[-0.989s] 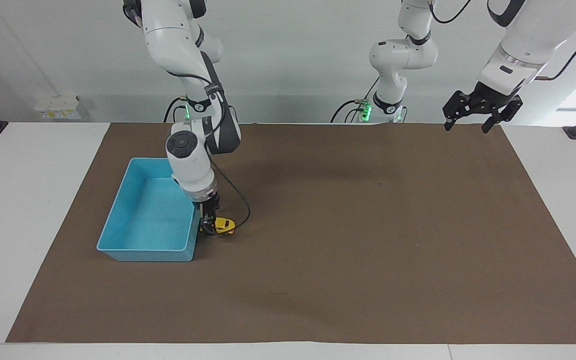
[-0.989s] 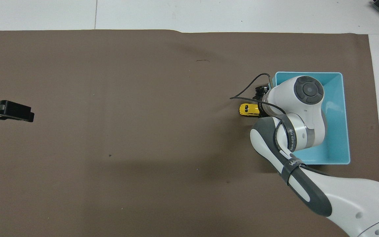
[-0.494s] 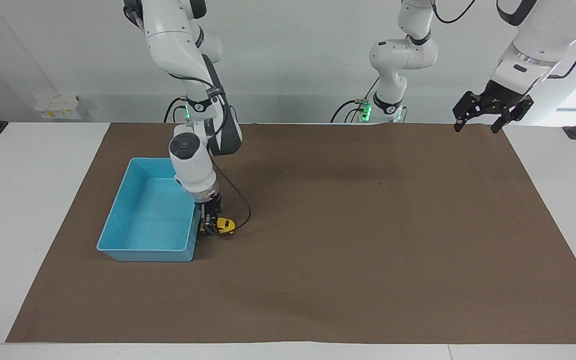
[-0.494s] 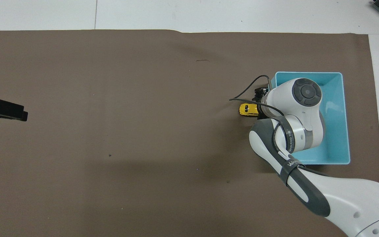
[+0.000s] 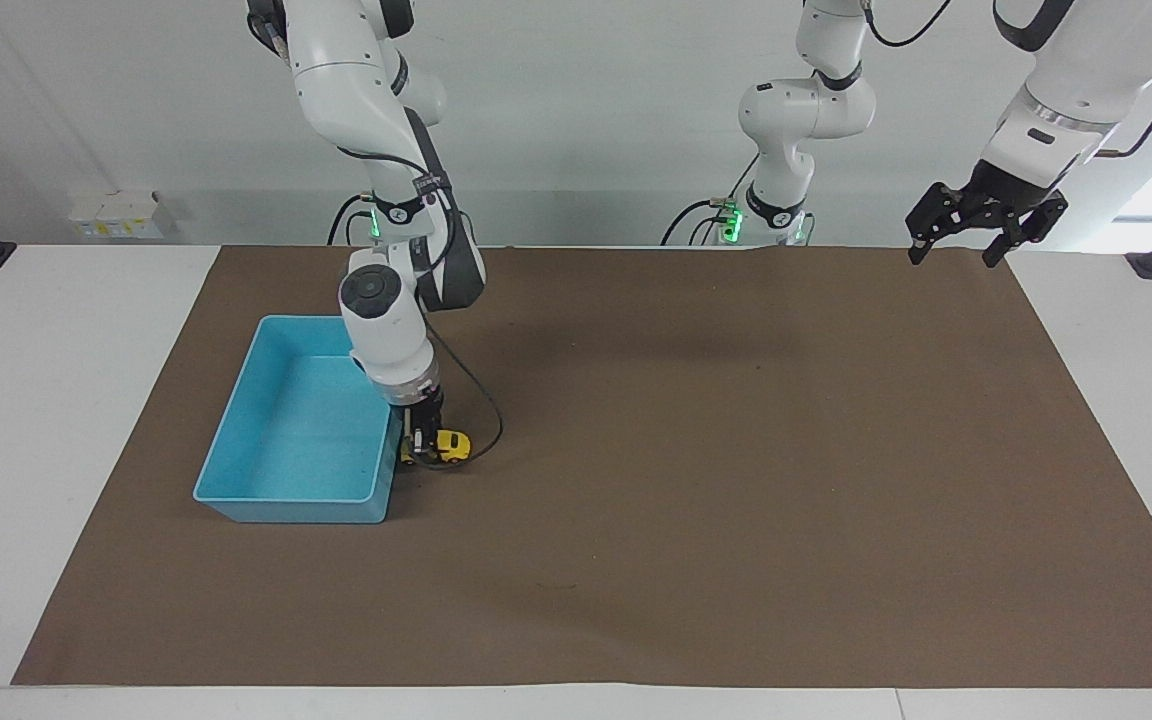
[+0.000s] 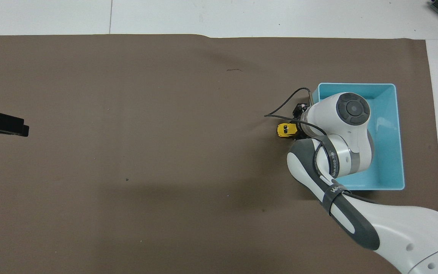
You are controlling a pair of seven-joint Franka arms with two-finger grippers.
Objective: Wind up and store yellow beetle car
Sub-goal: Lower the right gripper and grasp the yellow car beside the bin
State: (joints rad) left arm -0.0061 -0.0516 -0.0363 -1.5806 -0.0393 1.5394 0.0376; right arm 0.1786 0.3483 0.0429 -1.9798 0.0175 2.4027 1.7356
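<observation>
Currently right pincer (image 5: 423,447) pinches the yellow beetle car (image 5: 451,446) on the surface just beside the blue bin (image 5: 236,465); off-centre grip could slip it, while waiting left pincer (image 5: 971,228) hangs spread.

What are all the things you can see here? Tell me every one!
yellow beetle car: one, yellow, held by the right gripper just beside the blue bin, on the side toward the left arm's end of the table.
blue bin: one, light blue, on the mat at the right arm's end of the table.
mat: one, brown, spread over the table.
table: one, white, under the mat.
right gripper: one, black, down at the mat beside the bin, shut on the car.
left gripper: one, black, open, up in the air over the mat's edge at the left arm's end, waiting.
</observation>
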